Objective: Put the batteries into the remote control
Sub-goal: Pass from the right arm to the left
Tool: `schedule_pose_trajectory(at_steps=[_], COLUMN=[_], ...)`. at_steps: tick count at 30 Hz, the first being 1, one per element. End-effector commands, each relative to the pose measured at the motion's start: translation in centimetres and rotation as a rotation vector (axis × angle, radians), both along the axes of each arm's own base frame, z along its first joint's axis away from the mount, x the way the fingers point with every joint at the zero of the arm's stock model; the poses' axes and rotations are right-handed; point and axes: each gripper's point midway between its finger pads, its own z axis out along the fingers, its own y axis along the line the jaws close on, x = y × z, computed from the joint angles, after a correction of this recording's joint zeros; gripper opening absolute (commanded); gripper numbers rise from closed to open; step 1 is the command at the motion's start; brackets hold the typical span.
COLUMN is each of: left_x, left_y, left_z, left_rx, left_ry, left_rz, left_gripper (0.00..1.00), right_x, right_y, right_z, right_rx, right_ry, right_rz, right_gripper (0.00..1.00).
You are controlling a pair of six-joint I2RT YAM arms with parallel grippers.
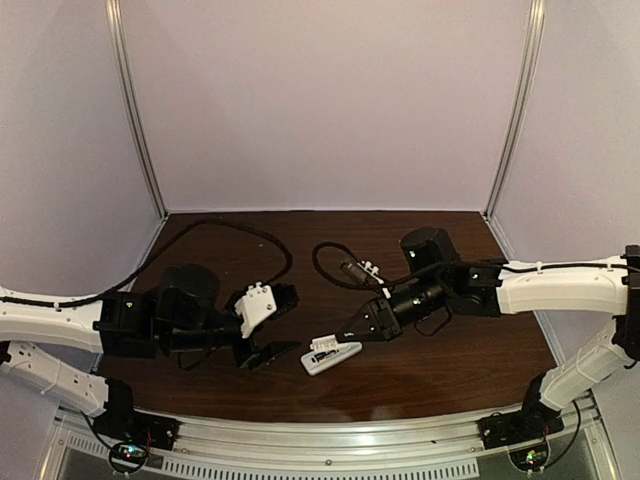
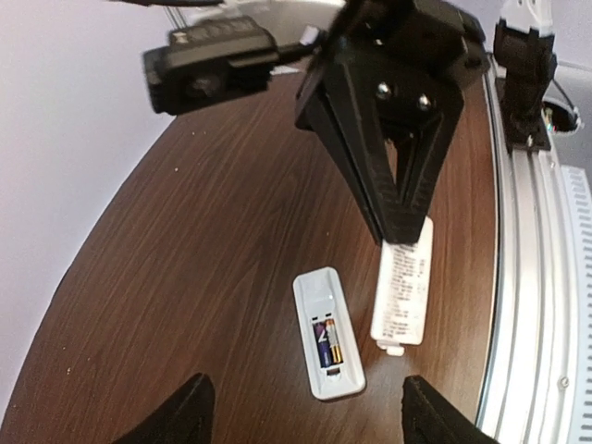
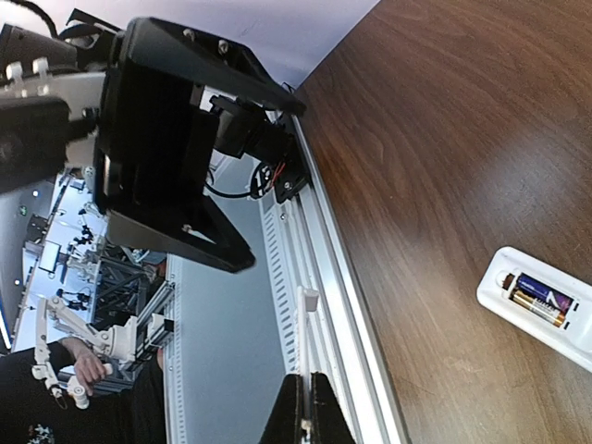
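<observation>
The white remote control [image 2: 326, 314] lies back up on the dark wood table, with the bluish-purple and gold batteries [image 2: 327, 343] side by side in its recess. It also shows in the top view [image 1: 318, 362] and the right wrist view [image 3: 575, 339], batteries [image 3: 541, 298] in place. My left gripper [image 2: 305, 427] is open and empty, hovering just short of the remote [image 1: 288, 326]. My right gripper [image 3: 305, 412] is shut on the thin white cover strip [image 3: 300, 351], seen edge-on. In the left wrist view the strip [image 2: 404, 296] hangs from its fingers [image 2: 398, 199] beside the remote.
An aluminium rail [image 1: 320, 440] runs along the near table edge. A black cable [image 1: 240, 232] loops above the table from each of my arms to its wrist. White enclosure walls stand behind and at both sides.
</observation>
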Motion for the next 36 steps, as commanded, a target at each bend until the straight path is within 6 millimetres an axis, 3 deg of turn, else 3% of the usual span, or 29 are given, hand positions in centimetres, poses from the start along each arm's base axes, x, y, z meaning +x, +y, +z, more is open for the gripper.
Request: schedule_pose_trajectory(at_steps=[1, 9, 14, 25, 31, 32, 33, 36], left_x=[0.6, -1.1, -2.2, -2.3, -2.6, -2.6, -2.6, -2.2], left_y=[-0.8, -2.4, -3.5, -4.7, -4.8, -4.8, -4.7, -4.3], left_z=[0.6, -1.1, -1.0, -0.6, -0.7, -0.8, -1.1, -2.4], left_rx=[0.079, 0.153, 0.143, 0.126, 0.122, 0.124, 0.128, 0.156], left_ry=[-0.128, -0.156, -0.149, -0.138, -0.127, -0.119, -0.103, -0.043], left_rz=[0.023, -0.085, -0.148, -0.168, -0.181, -0.179, -0.168, -0.117], left_gripper=[0.69, 0.59, 0.53, 0.36, 0.17, 0.14, 0.11, 0.06], right_x=[-0.3, -0.2, -0.3, -0.4, -0.2, 0.2, 0.5, 3.0], right_y=[0.8, 1.1, 1.1, 1.2, 1.1, 1.0, 0.9, -0.3], right_z=[1.1, 0.7, 1.2, 1.1, 0.7, 0.7, 0.6, 0.3], right_rx=[0.082, 0.104, 0.129, 0.138, 0.131, 0.129, 0.128, 0.122], right_ry=[0.125, 0.204, 0.212, 0.220, 0.224, 0.223, 0.224, 0.222], right_rz=[0.034, 0.038, 0.049, 0.062, 0.052, 0.040, 0.027, -0.058], right_gripper=[0.00, 0.00, 0.00, 0.00, 0.00, 0.02, 0.19, 0.44])
